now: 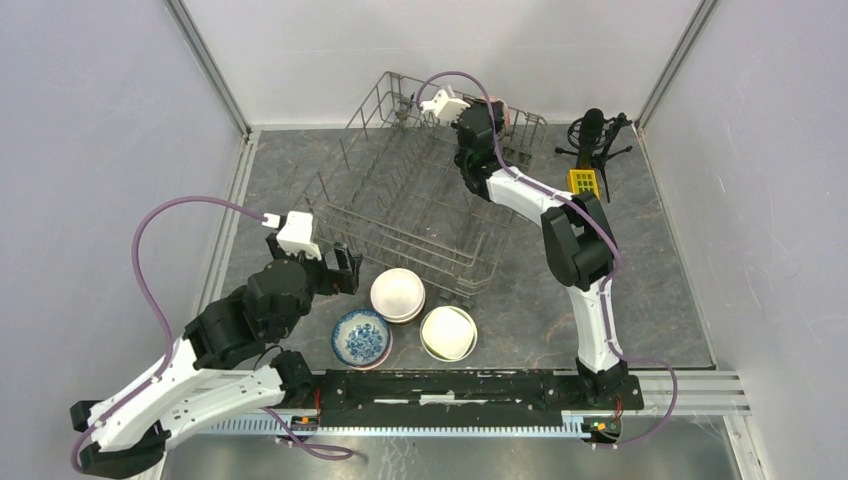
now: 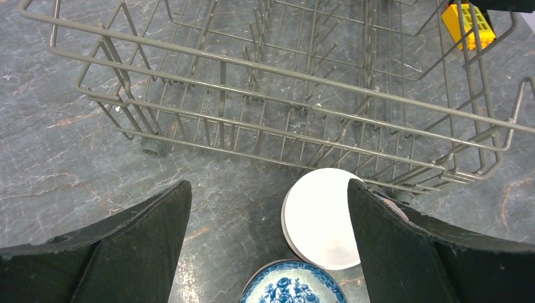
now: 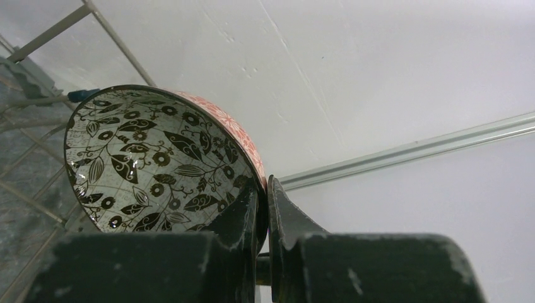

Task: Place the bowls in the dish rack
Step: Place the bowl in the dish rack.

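Note:
The grey wire dish rack (image 1: 400, 200) stands at the back middle of the table and fills the top of the left wrist view (image 2: 284, 95). Three stacks of bowls sit in front of it, topped by a white bowl (image 1: 398, 294) (image 2: 322, 218), a blue-and-white bowl (image 1: 361, 338) (image 2: 293, 291) and a white bowl with a pale green rim (image 1: 448, 333). My left gripper (image 1: 345, 270) (image 2: 268, 211) is open and empty, above the table just left of the white bowl. My right gripper (image 1: 495, 118) (image 3: 265, 189) is shut on the rim of a black-and-white leaf-patterned bowl (image 3: 151, 158), red outside, held tilted over the rack's far right corner.
A black tripod stand (image 1: 595, 135) and a small yellow block (image 1: 583, 182) (image 2: 467, 22) sit right of the rack. White enclosure walls close in the table on the left, back and right.

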